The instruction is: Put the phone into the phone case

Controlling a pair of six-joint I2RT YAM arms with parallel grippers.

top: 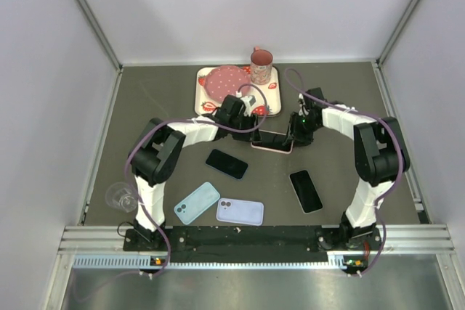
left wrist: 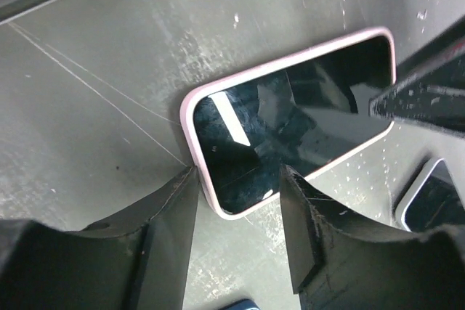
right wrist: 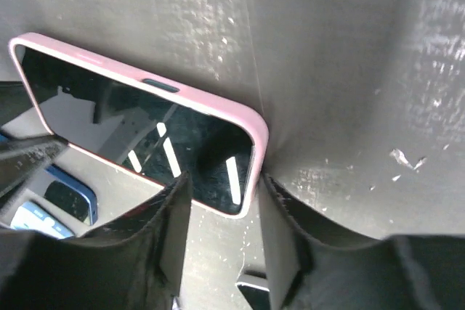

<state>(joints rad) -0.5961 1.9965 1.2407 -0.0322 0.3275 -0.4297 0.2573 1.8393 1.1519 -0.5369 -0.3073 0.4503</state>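
Note:
A black-screened phone (top: 273,140) lies face up inside a pink case (left wrist: 190,117) on the dark table, in front of the tray. My left gripper (top: 254,134) is open, and its fingers straddle the case's left corner (left wrist: 238,179). One fingertip (left wrist: 187,179) touches the pink rim, and the other fingertip (left wrist: 290,183) overlaps the screen's edge. My right gripper (top: 293,138) is open, and its jaws straddle the case's right corner (right wrist: 224,186). One of its fingertips (right wrist: 267,186) rests against the pink end (right wrist: 256,143) of the case.
Two bare black phones (top: 227,163) (top: 306,191) lie nearer the arms. A light blue case (top: 197,202) and a lavender one (top: 240,211) lie at the front. A strawberry tray (top: 208,106) with a pink disc and a mug (top: 261,65) stands behind. A clear cup (top: 120,196) sits at the left.

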